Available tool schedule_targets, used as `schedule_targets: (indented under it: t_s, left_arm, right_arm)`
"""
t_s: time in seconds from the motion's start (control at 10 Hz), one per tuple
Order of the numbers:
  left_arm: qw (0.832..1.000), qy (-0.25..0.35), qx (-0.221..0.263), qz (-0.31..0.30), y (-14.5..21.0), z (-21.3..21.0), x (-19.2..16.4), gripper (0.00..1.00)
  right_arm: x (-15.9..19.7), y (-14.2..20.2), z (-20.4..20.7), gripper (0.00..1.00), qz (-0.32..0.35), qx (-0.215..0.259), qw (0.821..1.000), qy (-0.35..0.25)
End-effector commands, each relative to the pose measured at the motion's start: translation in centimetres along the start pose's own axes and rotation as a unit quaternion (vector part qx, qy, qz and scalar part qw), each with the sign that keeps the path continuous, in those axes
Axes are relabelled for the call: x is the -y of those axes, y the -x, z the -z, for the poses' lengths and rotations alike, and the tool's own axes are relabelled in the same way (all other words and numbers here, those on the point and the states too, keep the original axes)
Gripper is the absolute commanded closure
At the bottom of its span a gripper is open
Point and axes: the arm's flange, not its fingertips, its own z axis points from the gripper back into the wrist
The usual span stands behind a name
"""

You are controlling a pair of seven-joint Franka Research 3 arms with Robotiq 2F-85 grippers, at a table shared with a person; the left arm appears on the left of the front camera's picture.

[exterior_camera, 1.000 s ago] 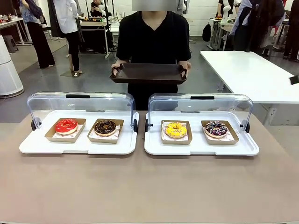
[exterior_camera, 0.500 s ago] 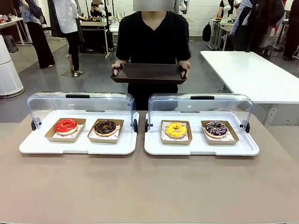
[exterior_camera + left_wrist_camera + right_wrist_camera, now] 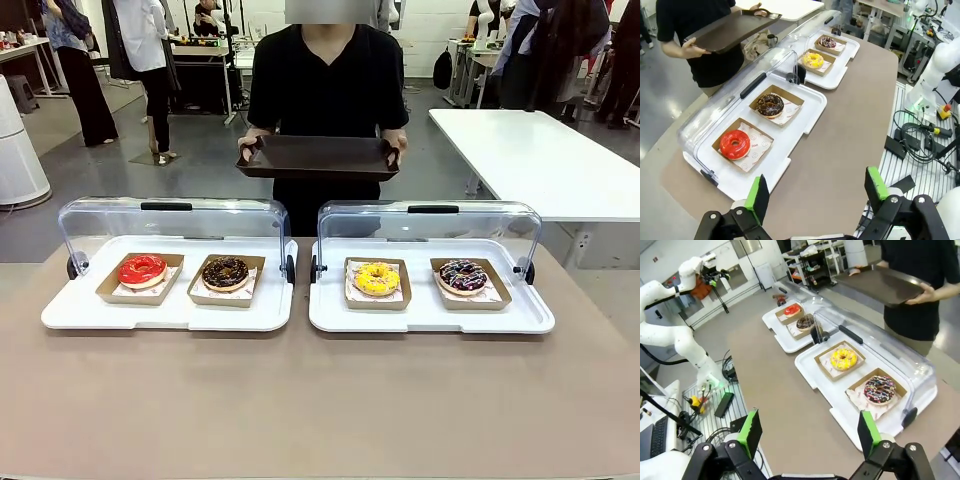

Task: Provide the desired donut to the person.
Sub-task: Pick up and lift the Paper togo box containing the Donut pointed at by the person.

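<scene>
Evidently, with my green-padded left gripper (image 3: 816, 192) and right gripper (image 3: 808, 432) gaping empty, I first needed the black-shirted person (image 3: 325, 80) to choose.

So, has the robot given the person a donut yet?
Not yet. Done: the clear lids look rolled back, and the person holds an empty brown tray. In hand: nothing; the left end effector and right end effector are open and empty. Left: the red donut, chocolate donut, yellow donut and sprinkled donut all sit in their boxes; one must go onto the tray.
</scene>
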Motion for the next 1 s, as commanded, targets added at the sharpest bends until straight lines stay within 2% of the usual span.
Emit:
schedule_targets:
  t_s: [0.0,0.9]
  left_arm:
    - [1.000,-0.002,0.001,0.000,0.36,-0.64,-0.30,0.00]
    - [1.000,-0.002,0.001,0.000,0.36,-0.64,-0.30,0.00]
  right_arm:
    - [0.86,0.51,-0.39,0.00,0.010,0.002,1.000,-0.001]
    - [0.86,0.51,-0.39,0.00,0.010,0.002,1.000,-0.001]
